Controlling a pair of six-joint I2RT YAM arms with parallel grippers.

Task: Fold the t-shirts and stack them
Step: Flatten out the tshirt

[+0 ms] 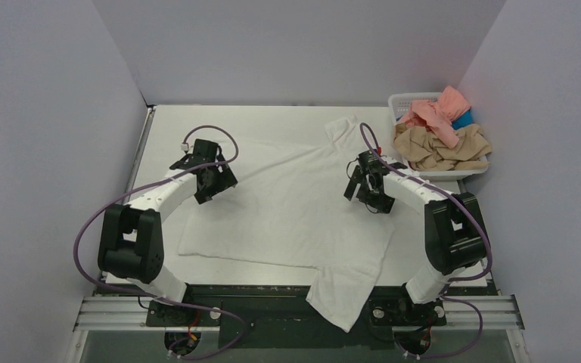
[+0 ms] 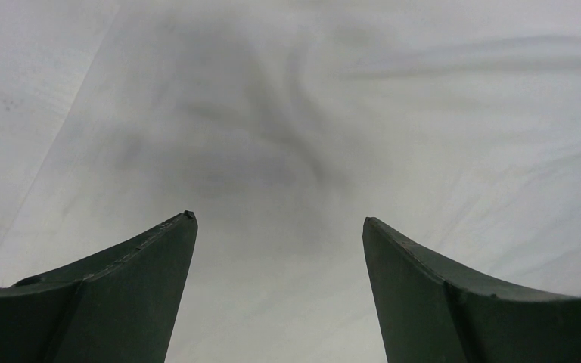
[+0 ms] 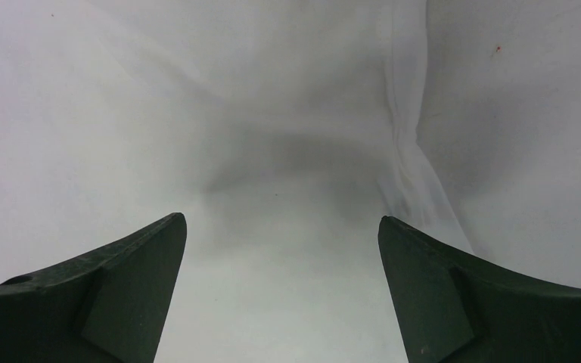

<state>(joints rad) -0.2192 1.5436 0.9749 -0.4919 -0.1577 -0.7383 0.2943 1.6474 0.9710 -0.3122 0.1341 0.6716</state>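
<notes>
A white t-shirt (image 1: 287, 215) lies spread flat on the table with no print showing. One sleeve hangs over the near edge and the other reaches toward the back. My left gripper (image 1: 213, 184) is open and empty, just above the shirt's left edge; white cloth (image 2: 287, 151) fills its wrist view. My right gripper (image 1: 363, 190) is open and empty over the shirt's right side, and a cloth hem (image 3: 408, 136) shows in its wrist view. Salmon-pink (image 1: 437, 113), tan (image 1: 440, 150) and blue (image 1: 464, 119) t-shirts lie heaped in the basket.
A white plastic lattice basket (image 1: 407, 100) stands at the back right corner of the white table (image 1: 197, 121). Grey walls close in the left, back and right sides. The arm bases and purple cables sit along the near edge.
</notes>
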